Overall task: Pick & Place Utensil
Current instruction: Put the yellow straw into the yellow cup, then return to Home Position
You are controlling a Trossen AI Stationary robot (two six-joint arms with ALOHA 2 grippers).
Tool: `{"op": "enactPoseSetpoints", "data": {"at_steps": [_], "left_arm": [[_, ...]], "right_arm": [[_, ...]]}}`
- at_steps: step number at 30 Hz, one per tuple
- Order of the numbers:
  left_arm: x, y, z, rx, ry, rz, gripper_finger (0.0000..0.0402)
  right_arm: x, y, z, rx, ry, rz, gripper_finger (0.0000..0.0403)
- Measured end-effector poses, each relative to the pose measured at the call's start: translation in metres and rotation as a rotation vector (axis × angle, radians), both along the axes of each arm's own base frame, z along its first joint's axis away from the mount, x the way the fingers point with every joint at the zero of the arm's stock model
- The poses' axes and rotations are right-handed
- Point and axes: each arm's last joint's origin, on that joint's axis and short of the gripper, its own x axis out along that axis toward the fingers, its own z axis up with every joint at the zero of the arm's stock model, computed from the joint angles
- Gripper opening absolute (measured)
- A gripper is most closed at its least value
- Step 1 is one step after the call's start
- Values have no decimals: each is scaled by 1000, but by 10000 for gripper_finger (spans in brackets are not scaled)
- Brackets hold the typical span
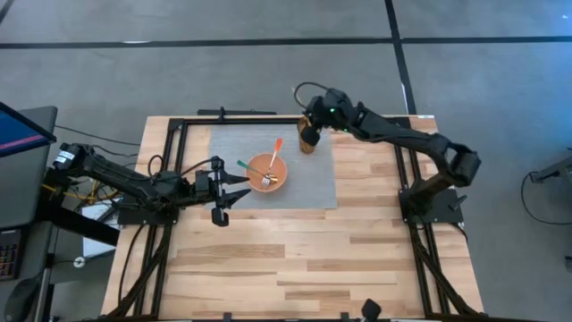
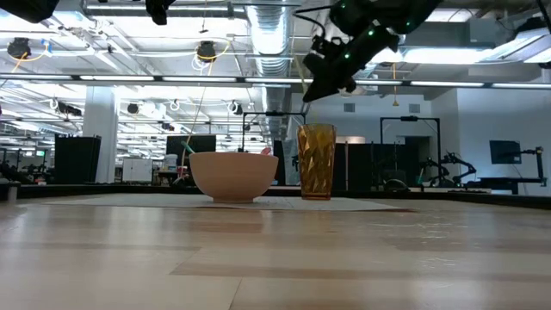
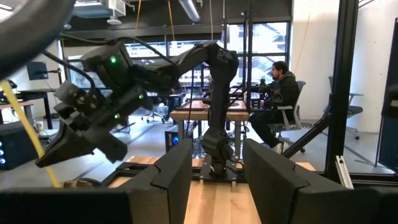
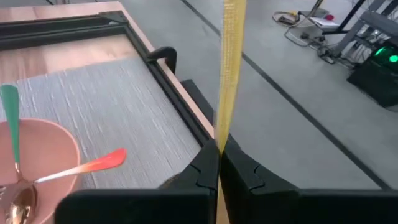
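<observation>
My right gripper (image 1: pixel 312 118) hangs over the amber ribbed cup (image 1: pixel 308 139), shut on a thin yellow utensil (image 4: pixel 231 74). In the low view the utensil (image 2: pixel 304 110) hangs from the gripper (image 2: pixel 320 84) down to the rim of the cup (image 2: pixel 317 164). A tan bowl (image 1: pixel 266 171) on the grey mat (image 1: pixel 308 183) holds a green-handled utensil (image 1: pixel 243 165) and an orange-handled one (image 1: pixel 276 148), both leaning on its rim. My left gripper (image 1: pixel 234 195) waits open to the left of the bowl. My right gripper pinches the yellow utensil's flat handle (image 4: pixel 219 144) between its two shut fingers (image 4: pixel 249 171). The fingers come from above, slanting down, and cross the handle. The utensil hangs upright over the cup; whether its lower end (image 2: pixel 303 122) touches the cup, I cannot tell.
The black frame rail (image 1: pixel 241 119) runs along the table's far edge behind the mat. Bare wood (image 1: pixel 304 259) lies on the near half. Beyond the table, a seated person (image 3: pixel 280 93) shows in the left wrist view.
</observation>
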Motion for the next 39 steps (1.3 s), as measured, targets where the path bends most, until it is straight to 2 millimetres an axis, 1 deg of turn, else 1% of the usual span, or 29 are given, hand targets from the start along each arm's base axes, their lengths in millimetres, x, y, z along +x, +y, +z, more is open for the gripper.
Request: {"op": "enactPoseSetpoints", "data": {"at_steps": [3,6,10,16,21,24,27,30,33,36,39], "left_arm": [[0,0,0,0,0,0,145],[0,0,0,0,1,0,145],[0,0,0,1,3,1,145],[0,0,0,1,3,1,145],[0,0,0,1,3,1,145],[0,0,0,1,3,1,145],[0,0,0,1,3,1,145],[0,0,0,1,3,1,145],[-2,1,1,7,-1,8,145],[-9,3,8,-11,-38,36,145],[-23,7,19,8,-71,104,145]], "right_arm": [[7,0,-4,-1,-3,13,2],[9,-1,-7,4,5,13,5],[8,-1,-7,12,26,13,24],[6,5,4,4,15,23,70],[5,21,28,-37,-46,64,90],[3,35,49,-68,-100,102,95],[-1,56,75,-103,-167,156,98],[-11,83,104,-134,-240,231,98],[-27,111,127,-145,-285,316,98],[-50,135,141,-112,-291,388,98],[-74,153,142,-56,-237,453,98]]}}
